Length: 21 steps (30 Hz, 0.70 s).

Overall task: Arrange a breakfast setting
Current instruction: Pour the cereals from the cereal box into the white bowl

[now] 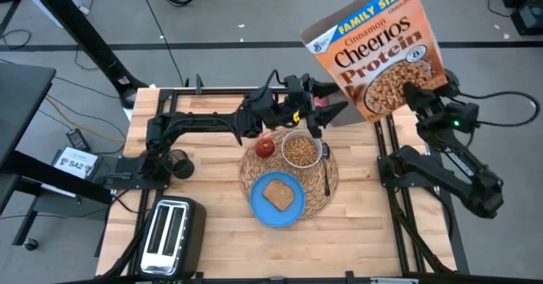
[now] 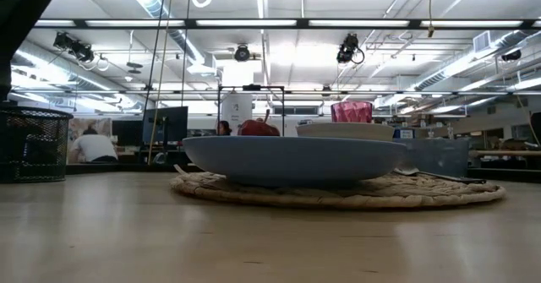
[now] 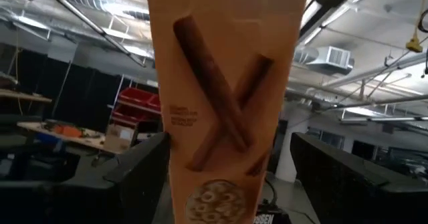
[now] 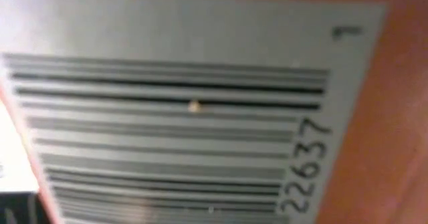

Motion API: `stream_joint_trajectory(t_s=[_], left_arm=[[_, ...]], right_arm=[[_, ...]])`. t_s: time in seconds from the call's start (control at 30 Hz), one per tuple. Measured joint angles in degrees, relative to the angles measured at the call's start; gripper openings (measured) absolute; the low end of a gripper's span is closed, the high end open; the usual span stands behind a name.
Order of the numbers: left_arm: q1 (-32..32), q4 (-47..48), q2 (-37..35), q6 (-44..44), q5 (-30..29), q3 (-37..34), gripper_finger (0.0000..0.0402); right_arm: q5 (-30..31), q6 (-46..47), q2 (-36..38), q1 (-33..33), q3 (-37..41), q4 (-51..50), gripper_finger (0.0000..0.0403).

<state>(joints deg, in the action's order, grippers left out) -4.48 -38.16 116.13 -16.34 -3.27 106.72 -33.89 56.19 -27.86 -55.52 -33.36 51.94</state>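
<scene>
Cardboard Cheerios box hangs over table's back right edge.

An orange cereal box carries the words "FAMILY SIZE" on a blue banner, then "Cinnamon CHEERIOS Protein" in large letters on its front. In the right wrist view, a barcode panel on the box shows the digits "22637" beside the bars. A small white label lying off the surface's left edge reads "SA2".
</scene>
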Motion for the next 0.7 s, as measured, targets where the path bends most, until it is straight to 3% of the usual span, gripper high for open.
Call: stream_joint_trajectory(t_s=[0.27,0.57,0.7], left_arm=[[-2.6,1.0,-0.2,-0.7,1.6,0.0,0.0316],[-5.5,-1.9,-0.1,0.5,1.8,0.0,0.0316],[-7.2,-0.9,-0.5,-7.6,5.0,0.0,0.0316]], right_arm=[[1.8,-2.5,-10.5,6.2,-0.1,9.2,0.0233],[4.3,-10.6,-16.5,10.5,-1.2,10.4,0.0233],[5.4,-14.2,-17.4,11.2,-1.2,10.0,0.0233]])
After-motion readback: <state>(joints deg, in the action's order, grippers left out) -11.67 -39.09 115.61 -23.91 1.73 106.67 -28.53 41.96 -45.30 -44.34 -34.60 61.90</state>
